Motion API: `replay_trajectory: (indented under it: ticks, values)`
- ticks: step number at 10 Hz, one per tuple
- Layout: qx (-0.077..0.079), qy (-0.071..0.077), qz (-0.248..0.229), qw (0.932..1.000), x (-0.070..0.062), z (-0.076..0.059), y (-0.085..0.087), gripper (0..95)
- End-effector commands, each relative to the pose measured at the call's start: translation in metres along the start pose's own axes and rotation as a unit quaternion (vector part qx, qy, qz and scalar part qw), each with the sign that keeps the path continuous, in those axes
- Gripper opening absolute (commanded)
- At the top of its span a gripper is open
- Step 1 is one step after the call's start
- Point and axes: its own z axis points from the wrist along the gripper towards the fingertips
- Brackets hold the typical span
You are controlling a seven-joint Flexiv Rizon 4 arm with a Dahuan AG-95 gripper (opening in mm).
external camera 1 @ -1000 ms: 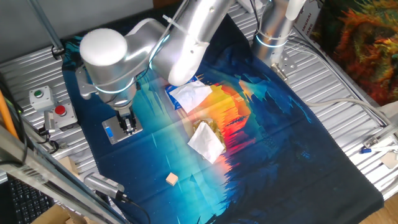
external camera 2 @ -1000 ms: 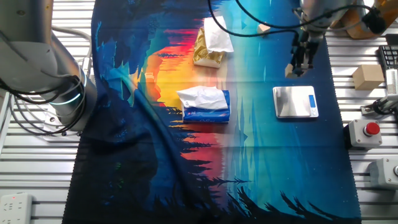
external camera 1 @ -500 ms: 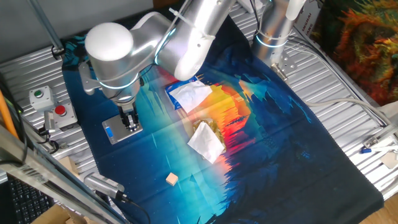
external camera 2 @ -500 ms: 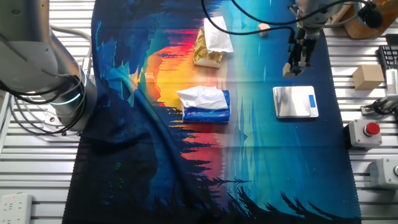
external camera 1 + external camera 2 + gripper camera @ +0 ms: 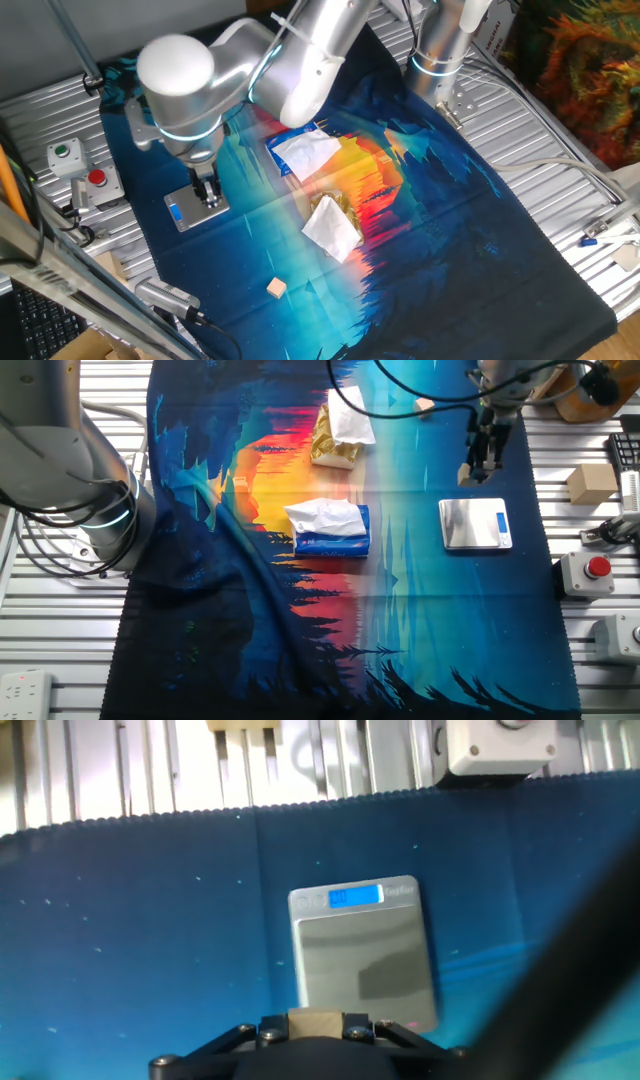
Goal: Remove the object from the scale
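Observation:
The scale point(image 5: 475, 523) is a small silver plate with a lit blue display; it lies on the blue patterned cloth and its plate is bare. It also shows in the hand view point(image 5: 365, 960) and in both fixed views point(image 5: 190, 213). My gripper point(image 5: 478, 460) is shut on the object point(image 5: 466, 475), a small tan block, and holds it in the air beside the scale's edge. In the hand view the block point(image 5: 314, 1020) sits clamped between the jaws, just before the plate.
Two white paper packets point(image 5: 330, 525) point(image 5: 345, 425) lie mid-cloth. A small pale wooden cube point(image 5: 424, 404) rests near the cloth's edge. A grey box with a red button point(image 5: 590, 570) and a cardboard block point(image 5: 590, 483) stand on the metal table past the scale.
The arm has shifted slightly above the scale, with the block still in the jaws. The scale and the other things have not moved.

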Motion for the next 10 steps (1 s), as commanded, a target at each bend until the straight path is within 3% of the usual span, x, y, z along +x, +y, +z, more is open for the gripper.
replay_trajectory:
  ticks: [1,2,4,5,6,8,10]
  values:
    - [0.0,0.003,-0.015,0.9999,0.011,-0.014,-0.034,0.0]
    - [-0.003,0.004,-0.013,0.9999,0.04,-0.023,-0.049,0.0]
    - [-0.006,0.008,-0.008,0.9999,0.086,-0.033,-0.06,0.0]
    - [-0.007,0.012,-0.008,0.9999,0.095,-0.034,-0.066,0.0]
    - [-0.008,0.019,-0.007,0.9998,0.097,-0.035,-0.071,0.0]
    - [-0.007,0.018,-0.002,0.9998,0.097,-0.033,-0.071,0.0]
    - [-0.007,0.009,0.005,0.9999,0.096,-0.019,-0.072,0.0]
